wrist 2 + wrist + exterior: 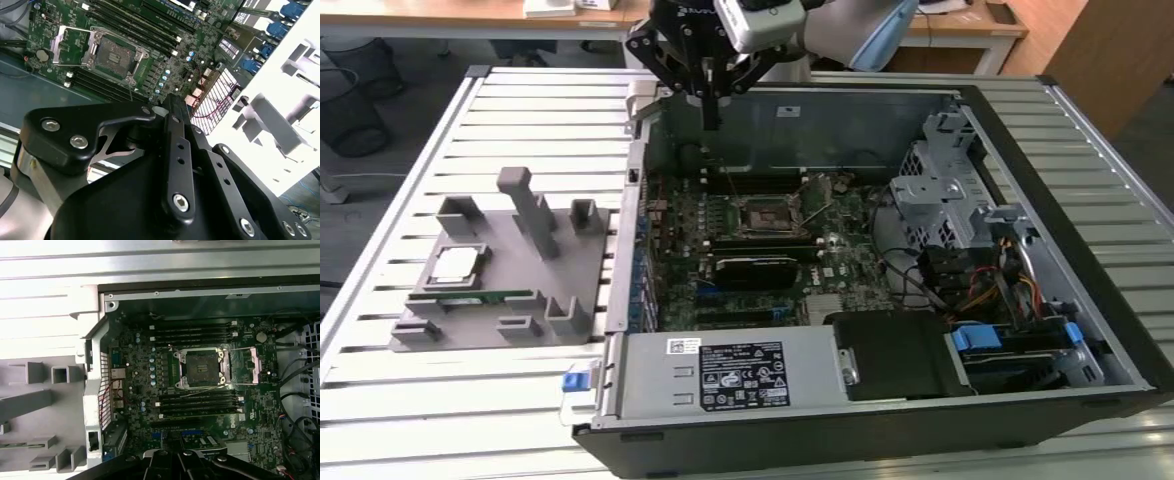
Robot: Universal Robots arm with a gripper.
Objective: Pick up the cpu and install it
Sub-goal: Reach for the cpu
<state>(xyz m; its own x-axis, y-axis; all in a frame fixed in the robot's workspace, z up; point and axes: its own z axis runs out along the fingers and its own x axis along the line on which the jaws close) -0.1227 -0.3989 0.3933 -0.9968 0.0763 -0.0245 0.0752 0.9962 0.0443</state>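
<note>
Silvery cpu (455, 264) untouched on holder (531, 215), well apart from gripper (711, 122), pressed together and empty over case (854, 120); socket (762, 214) open, bare; pick likely unstarted, calling for crossing over, jaws spread

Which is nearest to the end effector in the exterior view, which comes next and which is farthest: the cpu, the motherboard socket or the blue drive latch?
1. motherboard socket: inside the computer case, close to the end effector.
2. cpu: on the grey holder, outside the case, at the exterior view's left.
3. blue drive latch: at the case's opposite corner, toward the exterior view's right.
</note>
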